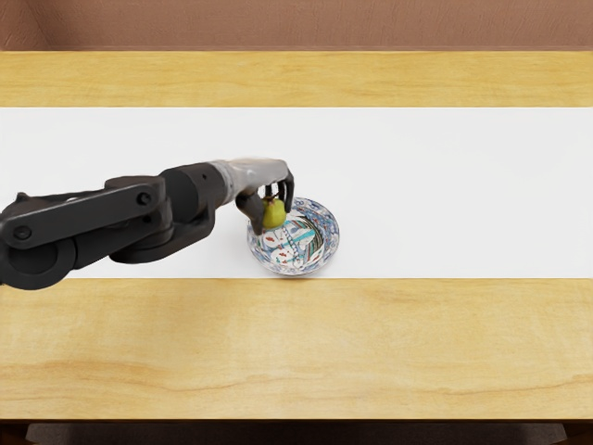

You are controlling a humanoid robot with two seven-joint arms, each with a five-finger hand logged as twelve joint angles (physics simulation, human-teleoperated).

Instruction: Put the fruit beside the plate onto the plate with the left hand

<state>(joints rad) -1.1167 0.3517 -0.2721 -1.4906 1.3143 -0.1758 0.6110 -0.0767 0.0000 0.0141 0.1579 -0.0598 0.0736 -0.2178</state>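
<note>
Currently left robot hand (268,192) grips pear (274,215) (yellow-green) over patterned plate (321,232).

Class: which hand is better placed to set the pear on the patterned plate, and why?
Left. The left hand grips the pear above the left part of the plate; the right hand is out of view.

A small yellow-green pear (274,216), upright, gripped by the left hand (267,191), is over the left rim of the patterned plate (326,243), mid-desk (296,343).
</note>
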